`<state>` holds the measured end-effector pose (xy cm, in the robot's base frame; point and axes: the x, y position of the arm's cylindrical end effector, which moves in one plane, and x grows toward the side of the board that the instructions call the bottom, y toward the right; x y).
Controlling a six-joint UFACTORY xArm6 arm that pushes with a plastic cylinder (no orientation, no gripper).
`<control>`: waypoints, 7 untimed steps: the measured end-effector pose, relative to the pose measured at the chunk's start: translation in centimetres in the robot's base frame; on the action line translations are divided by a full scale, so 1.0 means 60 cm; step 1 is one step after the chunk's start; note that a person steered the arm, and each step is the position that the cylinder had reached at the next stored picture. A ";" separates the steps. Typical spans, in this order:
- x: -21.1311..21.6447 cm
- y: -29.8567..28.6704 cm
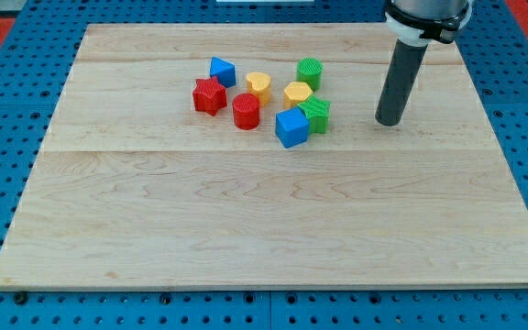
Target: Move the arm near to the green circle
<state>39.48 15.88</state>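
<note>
The green circle (310,71) stands on the wooden board near the view's top, at the upper right of a cluster of blocks. My tip (390,121) rests on the board to the right of the cluster, lower than the green circle and clearly apart from it. The nearest block to the tip is a green star (317,113), to its left. The rod rises from the tip to the view's top right.
The cluster also holds a yellow pentagon-like block (297,93), a yellow heart (259,85), a blue cube (291,127), a red cylinder (246,110), a red star (209,95) and a blue triangular block (222,71). A blue pegboard table (7,110) surrounds the board.
</note>
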 end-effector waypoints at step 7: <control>-0.164 -0.070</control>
<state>29.64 11.69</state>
